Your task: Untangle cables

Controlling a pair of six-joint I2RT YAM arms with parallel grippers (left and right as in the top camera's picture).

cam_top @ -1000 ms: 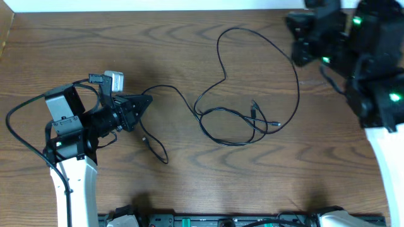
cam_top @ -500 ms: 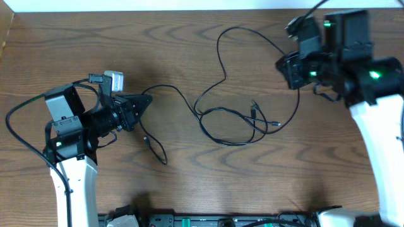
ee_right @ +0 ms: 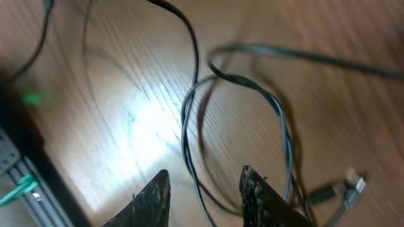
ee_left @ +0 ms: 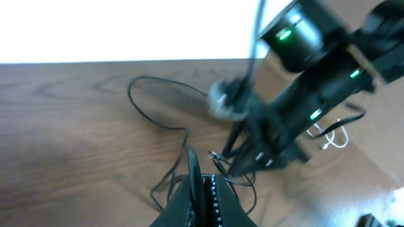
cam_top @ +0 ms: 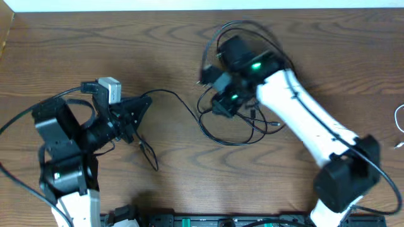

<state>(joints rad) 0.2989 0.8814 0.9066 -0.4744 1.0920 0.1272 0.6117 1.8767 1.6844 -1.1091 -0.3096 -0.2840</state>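
A tangle of thin black cables lies at mid-table, its loops also in the right wrist view, with small plugs at lower right. My right gripper hangs open over the tangle's left side. In its wrist view a black strand runs between the two fingers, gripped by neither. My left gripper is shut on a black cable leading right to the tangle. That cable's loose end dangles in the air below it.
A white cable lies at the far right table edge, also seen past the right arm in the left wrist view. A dark rail runs along the front edge.
My right arm has swung from the back right corner to the tangle at mid-table, and its jaws have opened. The left arm has shifted slightly, still shut on its cable.
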